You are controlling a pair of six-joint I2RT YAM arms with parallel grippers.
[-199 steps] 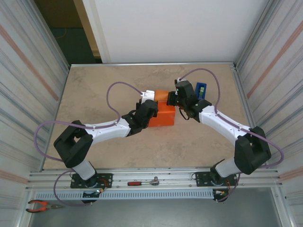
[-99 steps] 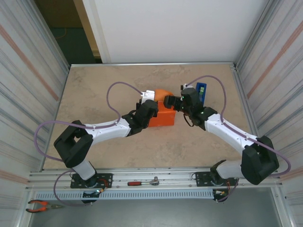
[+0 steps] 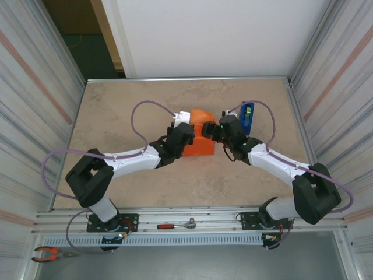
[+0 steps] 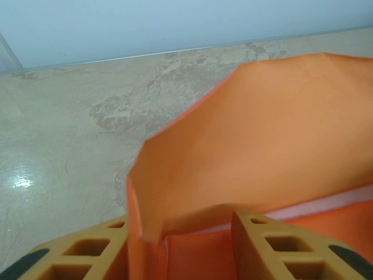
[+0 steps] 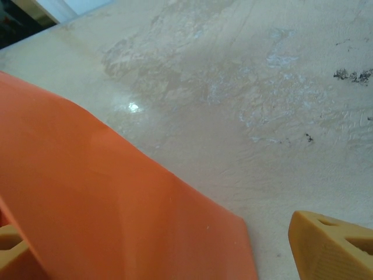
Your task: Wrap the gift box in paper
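The paper (image 3: 201, 139) sits mid-table, draped over the box (image 4: 356, 198) (a pink sliver shows under one flap). Thin and light, it will likely crease or tear, so it is best pinched at a flap edge. The left gripper (image 4: 180, 226) reaches in at the parcel's 9 o'clock, half-spread astride a fold; whether it grips is unclear. The right gripper (image 5: 154, 228), at 3 o'clock, gapes wide and holds nothing.

Bright, even light with soft shadows; small glare spots on the tabletop (image 5: 133, 107).
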